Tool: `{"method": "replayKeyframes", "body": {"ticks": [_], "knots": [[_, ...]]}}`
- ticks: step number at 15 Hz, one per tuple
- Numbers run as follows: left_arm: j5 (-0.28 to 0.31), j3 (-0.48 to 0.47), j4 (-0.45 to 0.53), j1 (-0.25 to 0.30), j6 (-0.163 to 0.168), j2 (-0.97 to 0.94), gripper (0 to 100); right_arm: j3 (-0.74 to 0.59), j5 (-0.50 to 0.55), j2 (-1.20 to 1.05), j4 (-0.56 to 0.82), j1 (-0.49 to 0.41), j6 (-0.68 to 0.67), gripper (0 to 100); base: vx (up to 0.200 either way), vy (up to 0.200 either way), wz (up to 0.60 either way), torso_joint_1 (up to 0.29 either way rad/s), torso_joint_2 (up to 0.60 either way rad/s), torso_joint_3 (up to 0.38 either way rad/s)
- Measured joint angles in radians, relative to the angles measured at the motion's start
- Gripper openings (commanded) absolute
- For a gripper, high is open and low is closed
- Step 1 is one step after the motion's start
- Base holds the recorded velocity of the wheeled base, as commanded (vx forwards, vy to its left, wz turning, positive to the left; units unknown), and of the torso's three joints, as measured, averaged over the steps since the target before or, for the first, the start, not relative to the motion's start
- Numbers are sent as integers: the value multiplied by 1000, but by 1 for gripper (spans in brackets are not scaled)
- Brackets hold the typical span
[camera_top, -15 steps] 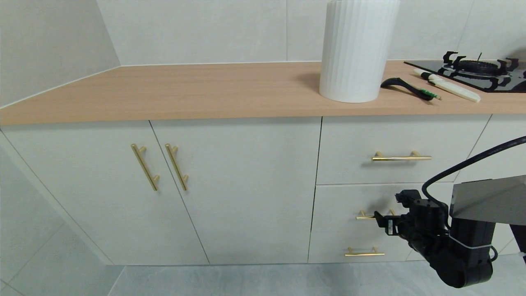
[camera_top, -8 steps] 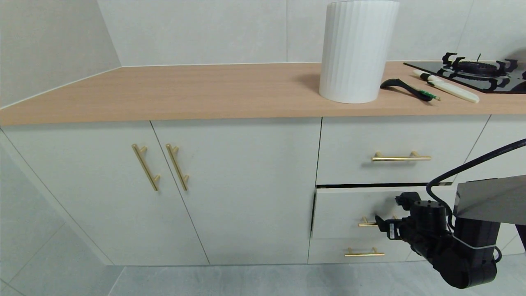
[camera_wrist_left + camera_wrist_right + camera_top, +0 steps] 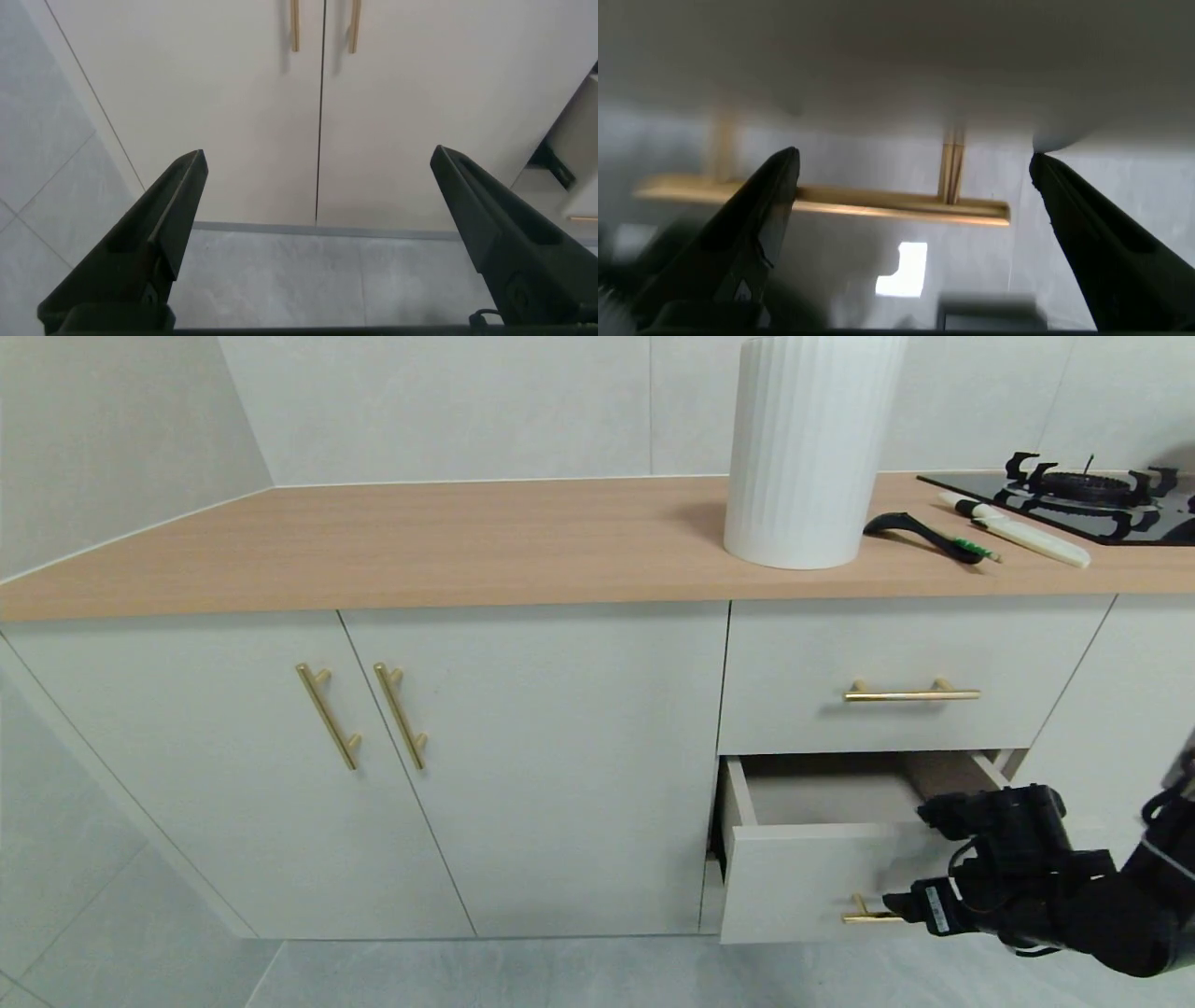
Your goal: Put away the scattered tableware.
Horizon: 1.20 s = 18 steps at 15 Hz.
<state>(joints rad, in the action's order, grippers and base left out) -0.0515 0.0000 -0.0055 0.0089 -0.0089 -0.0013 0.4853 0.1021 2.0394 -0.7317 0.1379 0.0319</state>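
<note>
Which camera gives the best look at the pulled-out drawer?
The head view: the drawer shows its front panel and open inside. The right wrist view gives a blurred close-up of its handle; the left wrist view catches what seems its corner.

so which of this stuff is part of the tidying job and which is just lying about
Job: black ladle, green-tipped utensil, white utensil, open drawer.
Lying about: white ribbed canister, gas hob, top drawer, cupboard doors.

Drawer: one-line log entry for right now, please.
drawer: partly open | right hand: open, at handle | left hand: open, facing cabinet doors | utensils: on counter beside white container
</note>
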Motion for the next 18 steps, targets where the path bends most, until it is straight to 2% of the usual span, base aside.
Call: {"method": "replayKeyframes", "body": {"ticks": [4,8,14,18], "knots": [[-1,0,0,0,0,0,100,10,-18,-283,167,50,0,100,0,0,0,0,0,0],[0,0,0,0,0,0,100,19,-9,-393,165,95,-25,100,0,0,0,0,0,0],[0,0,0,0,0,0,100,44,-1,-289,-21,101,-75,100,0,0,0,0,0,0],[0,0,0,0,0,0,100,121,9,-155,-50,94,-75,100,0,0,0,0,0,0]]}}
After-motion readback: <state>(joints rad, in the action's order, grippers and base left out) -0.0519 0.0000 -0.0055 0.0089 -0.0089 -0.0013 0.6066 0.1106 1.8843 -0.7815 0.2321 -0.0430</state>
